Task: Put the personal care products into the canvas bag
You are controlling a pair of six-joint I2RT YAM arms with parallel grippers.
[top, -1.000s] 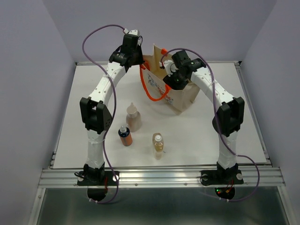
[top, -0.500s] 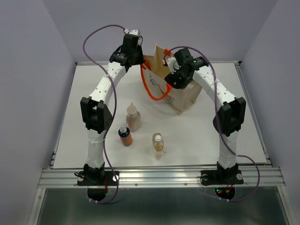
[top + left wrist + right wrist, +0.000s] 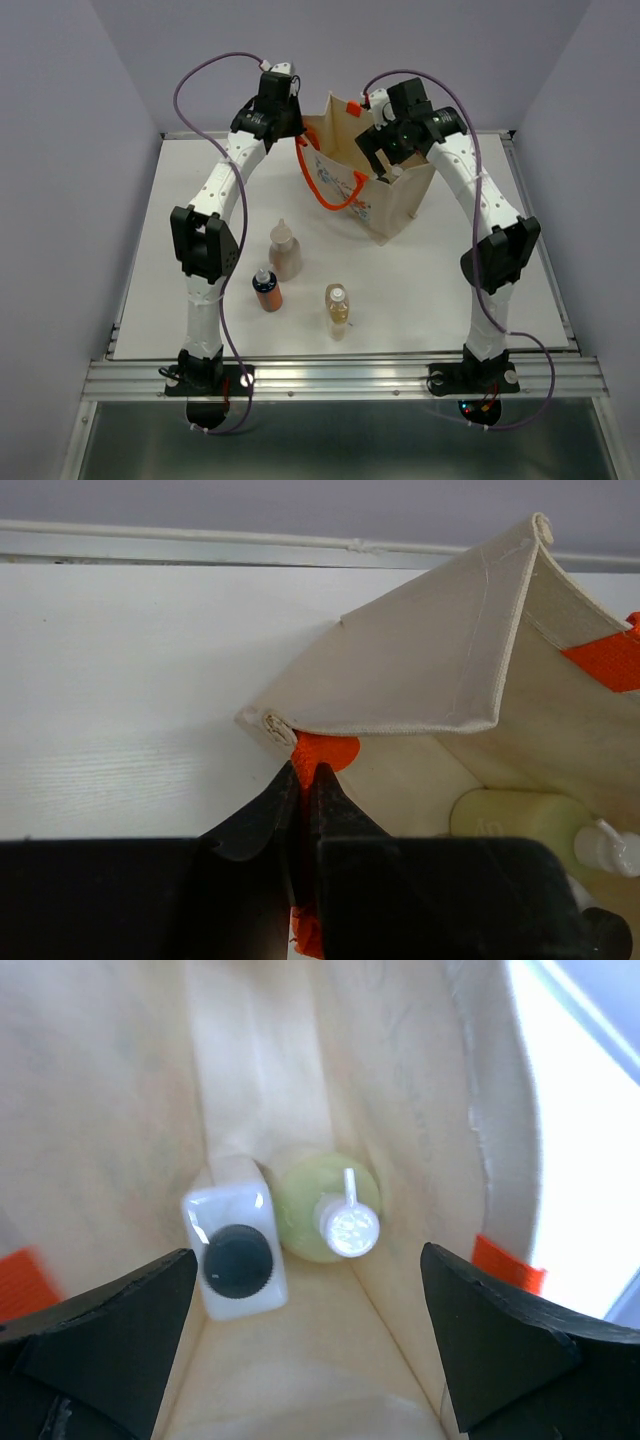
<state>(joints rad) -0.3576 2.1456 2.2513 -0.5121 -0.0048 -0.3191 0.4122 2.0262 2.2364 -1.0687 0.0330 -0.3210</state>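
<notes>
Evidently the right gripper (image 3: 308,1258) hung open over the mouth of the canvas bag (image 3: 400,205), jaws spread wide and holding nothing. Below it, on the bag's floor, the white bottle with the dark cap (image 3: 235,1255) stood touching the round yellow-green bottle (image 3: 300,1200). The left gripper (image 3: 303,770) was clamped on the bag's orange tab (image 3: 328,752) at the rim, upper centre of the top view. 3 more stood upright on the tabletop (image 3: 430,290), well apart from the bag toward the lower left: the peach-pink bottle (image 3: 285,252), the orange-brown bottle (image 3: 267,291) and the clear amber bottle (image 3: 338,310). With the left busy on the tab, the free right gripper would likely need to travel down-left, and the amber one lay nearest its side.
</notes>
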